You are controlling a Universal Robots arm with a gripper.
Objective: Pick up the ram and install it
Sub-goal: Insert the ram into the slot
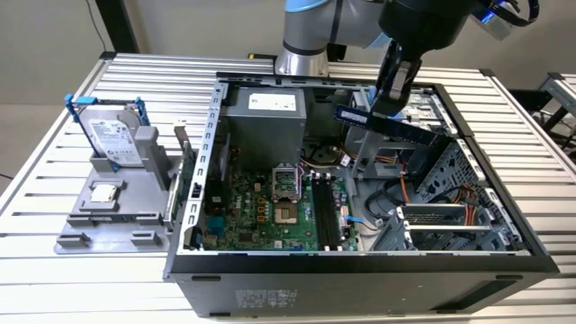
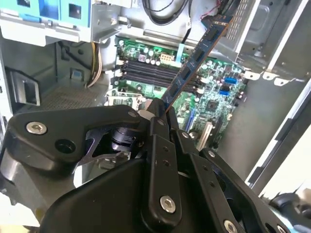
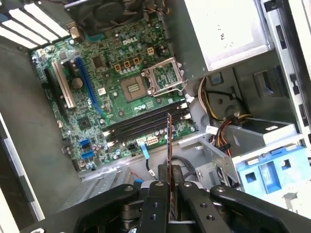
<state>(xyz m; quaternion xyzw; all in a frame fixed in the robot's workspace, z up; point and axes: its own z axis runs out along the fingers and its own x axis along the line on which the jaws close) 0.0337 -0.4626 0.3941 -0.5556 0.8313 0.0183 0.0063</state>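
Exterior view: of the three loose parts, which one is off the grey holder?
The memory stick: the gripper holds it tilted over the open case. The hard drive stands in the grey holder and the small chip lies on it.

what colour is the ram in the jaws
Blue board with black chips; the ram shows best in the second wrist view.

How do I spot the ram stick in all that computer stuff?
Find the big open computer case; above it hangs the robot's black hand. The ram is the thin, dark-blue stick pinched in that hand, up in the air, unlike the green motherboard lying flat below.
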